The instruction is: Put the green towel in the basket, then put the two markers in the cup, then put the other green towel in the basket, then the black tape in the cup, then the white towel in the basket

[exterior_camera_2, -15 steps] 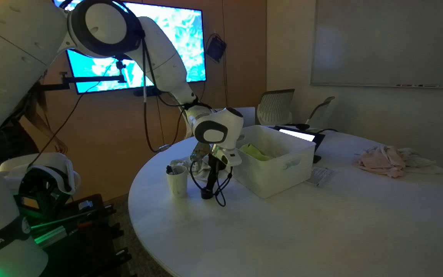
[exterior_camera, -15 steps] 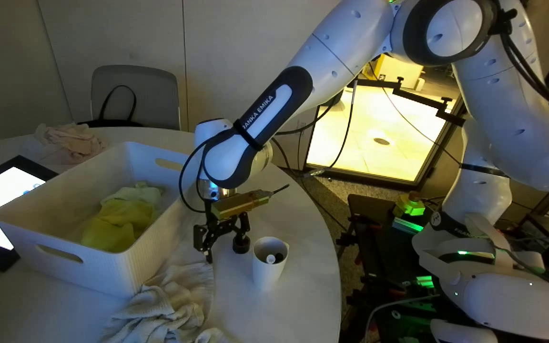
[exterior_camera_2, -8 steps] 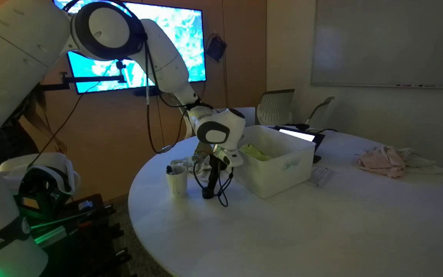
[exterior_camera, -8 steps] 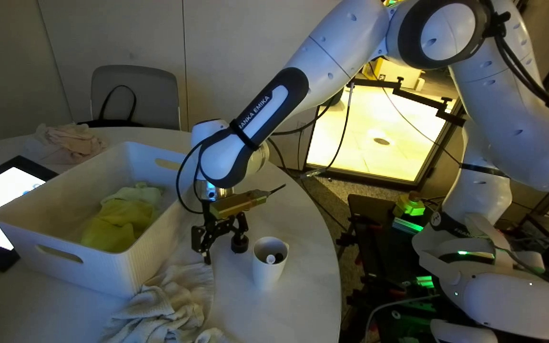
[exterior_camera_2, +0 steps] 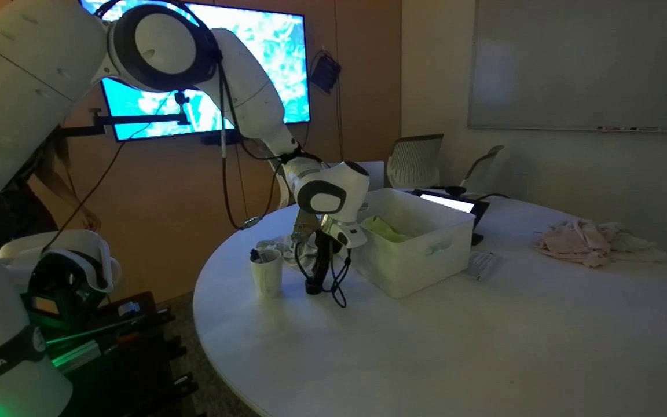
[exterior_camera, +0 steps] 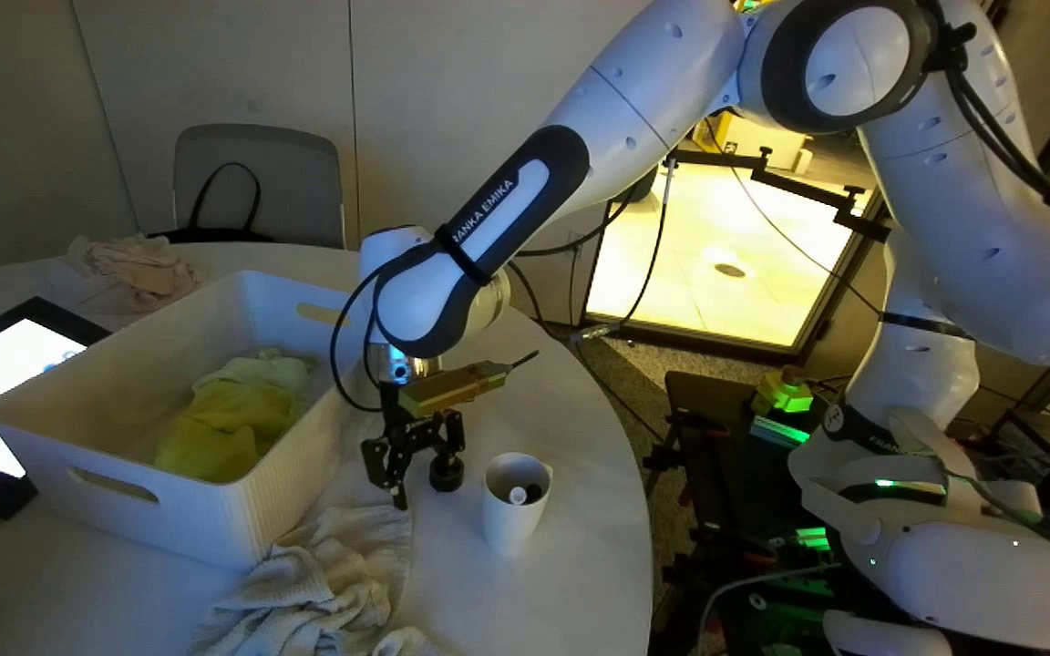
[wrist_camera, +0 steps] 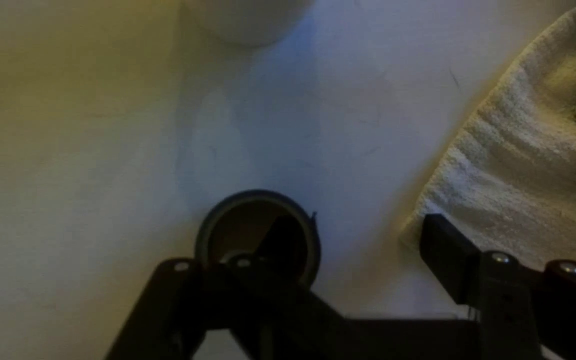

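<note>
Near the cup (exterior_camera: pixel 512 521), the end effector (wrist_camera: pixel 361 242) stands spread, a black tape roll (exterior_camera: pixel 446 475) around one finger; the white towel (exterior_camera: pixel 335 583) also lies near the cup.

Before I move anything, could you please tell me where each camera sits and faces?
In an exterior view: higher than the table, looking down over the basket and cup toward a grey chair; the arm and jaws show.
In an exterior view: likewise raised, facing a whiteboard and wall screen; arm and, partly, jaws show.
Wrist view: at the arm's end, looking down on table, white towel and cup's lower part; jaws show, apart.
Both exterior views share basket, cup, arm.
</note>
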You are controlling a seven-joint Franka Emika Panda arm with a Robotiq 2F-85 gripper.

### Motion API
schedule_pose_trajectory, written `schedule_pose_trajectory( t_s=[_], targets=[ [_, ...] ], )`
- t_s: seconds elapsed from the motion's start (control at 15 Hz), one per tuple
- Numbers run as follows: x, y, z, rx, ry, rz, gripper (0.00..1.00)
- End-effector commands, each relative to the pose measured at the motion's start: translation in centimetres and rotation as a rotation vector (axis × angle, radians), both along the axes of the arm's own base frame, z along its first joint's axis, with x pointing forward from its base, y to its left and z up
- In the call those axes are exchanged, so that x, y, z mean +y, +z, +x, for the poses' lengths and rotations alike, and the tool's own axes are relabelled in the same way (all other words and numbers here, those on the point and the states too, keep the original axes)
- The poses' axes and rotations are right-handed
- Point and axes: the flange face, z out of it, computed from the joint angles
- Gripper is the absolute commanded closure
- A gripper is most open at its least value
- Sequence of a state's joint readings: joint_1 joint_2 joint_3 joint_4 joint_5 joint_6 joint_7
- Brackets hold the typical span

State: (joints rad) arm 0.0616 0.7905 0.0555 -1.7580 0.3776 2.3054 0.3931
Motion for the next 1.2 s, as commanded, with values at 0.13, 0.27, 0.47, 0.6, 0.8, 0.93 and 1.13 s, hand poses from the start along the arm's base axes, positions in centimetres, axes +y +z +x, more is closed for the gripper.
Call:
schedule_pose_trajectory(
  t_s=[0.13,0.27,0.47,0.6,0.8,0.93,1.13],
  targets=[
    [1.5,-0.4,1.1,-0.016,0.044,0.039,0.77],
    [1.9,-0.1,1.2,-0.022,0.053,0.038,0.88],
    [2.2,0.2,1.2,-0.021,0.057,0.037,0.93],
    [2.3,0.7,1.1,-0.026,0.054,0.035,0.89],
    [2.8,2.0,0.8,-0.046,0.057,0.021,0.89],
    [3.3,2.7,0.6,-0.06,0.062,0.019,0.89],
    [3.9,3.4,0.0,-0.073,0.069,0.014,0.89]
  ],
)
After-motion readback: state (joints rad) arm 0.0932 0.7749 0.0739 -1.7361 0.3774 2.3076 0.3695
